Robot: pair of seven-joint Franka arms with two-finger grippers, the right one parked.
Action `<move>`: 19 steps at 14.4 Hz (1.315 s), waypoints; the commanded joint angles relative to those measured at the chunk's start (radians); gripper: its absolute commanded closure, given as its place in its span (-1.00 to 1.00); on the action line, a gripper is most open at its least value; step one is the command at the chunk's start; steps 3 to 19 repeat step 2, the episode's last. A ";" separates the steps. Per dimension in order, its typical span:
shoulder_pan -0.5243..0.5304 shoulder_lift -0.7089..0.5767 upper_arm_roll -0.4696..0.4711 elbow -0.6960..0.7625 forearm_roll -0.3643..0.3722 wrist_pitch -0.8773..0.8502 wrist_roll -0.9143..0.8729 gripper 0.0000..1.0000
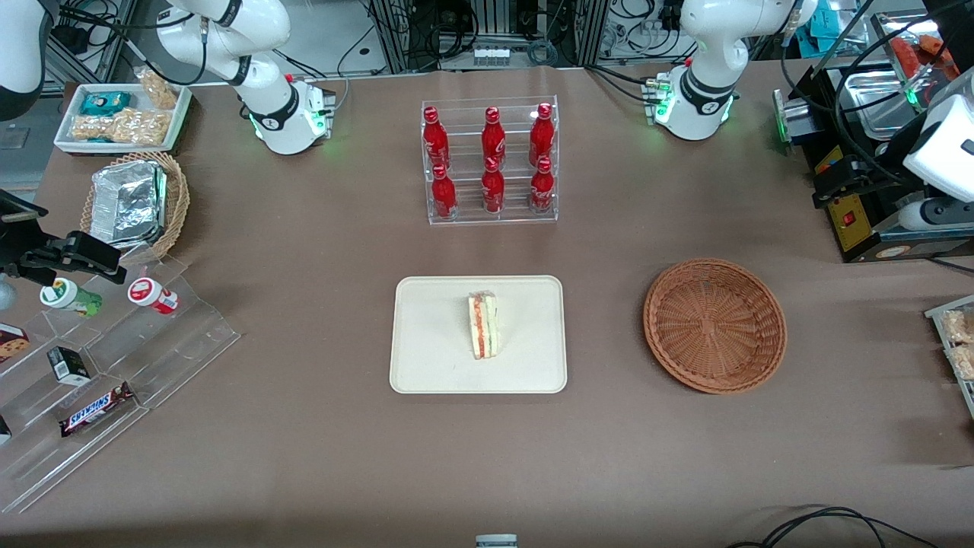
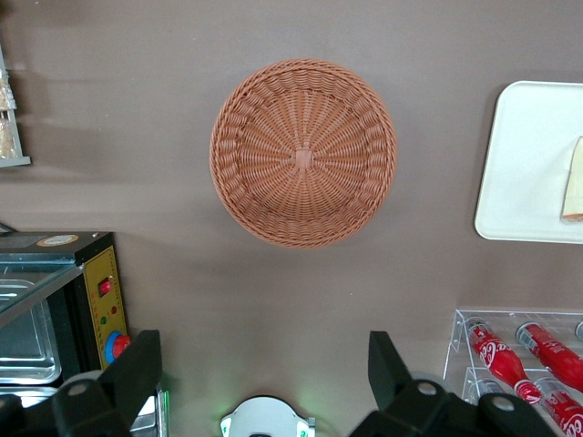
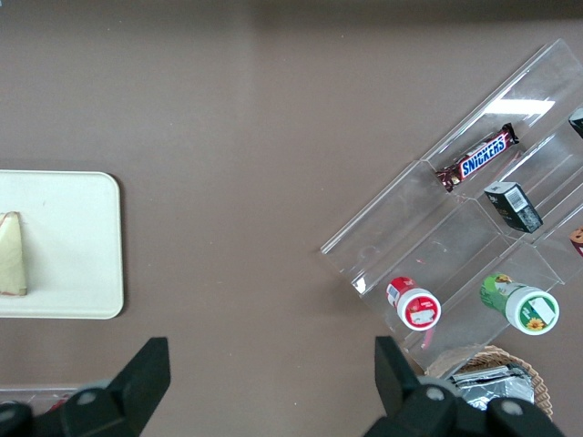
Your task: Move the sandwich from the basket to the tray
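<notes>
The sandwich (image 1: 483, 326) stands on its edge on the cream tray (image 1: 426, 335) at the table's middle. It also shows on the tray (image 2: 528, 164) in the left wrist view (image 2: 573, 182). The reddish-brown wicker basket (image 1: 715, 325) sits beside the tray, toward the working arm's end, and holds nothing; the wrist view looks straight down into it (image 2: 303, 153). My left gripper (image 2: 262, 373) is open and empty, high above the table and farther from the front camera than the basket. In the front view it (image 1: 837, 183) hangs near the black toaster oven.
A clear rack of red bottles (image 1: 491, 160) stands farther back than the tray. A black toaster oven (image 1: 852, 221) sits by the working arm. Toward the parked arm's end are an acrylic stepped stand (image 1: 114, 365) with snacks, a tan basket with foil (image 1: 137, 202) and a white snack tray (image 1: 122, 114).
</notes>
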 commanded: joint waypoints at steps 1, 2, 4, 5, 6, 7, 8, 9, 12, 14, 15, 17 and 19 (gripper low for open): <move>-0.013 -0.021 0.007 -0.010 0.000 0.000 0.018 -1.00; -0.015 -0.022 0.007 -0.008 0.002 -0.004 0.020 -1.00; -0.015 -0.022 0.007 -0.008 0.002 -0.004 0.020 -1.00; -0.015 -0.022 0.007 -0.008 0.002 -0.004 0.020 -1.00; -0.015 -0.022 0.007 -0.008 0.002 -0.004 0.020 -1.00; -0.015 -0.022 0.007 -0.008 0.002 -0.004 0.020 -1.00; -0.015 -0.022 0.007 -0.008 0.002 -0.004 0.020 -1.00; -0.015 -0.022 0.007 -0.008 0.002 -0.004 0.020 -1.00; -0.015 -0.022 0.007 -0.008 0.002 -0.004 0.020 -1.00; -0.015 -0.022 0.007 -0.008 0.002 -0.004 0.020 -1.00; -0.015 -0.022 0.007 -0.008 0.002 -0.004 0.020 -1.00; -0.015 -0.022 0.007 -0.008 0.002 -0.004 0.020 -1.00; -0.015 -0.022 0.007 -0.008 0.002 -0.004 0.020 -1.00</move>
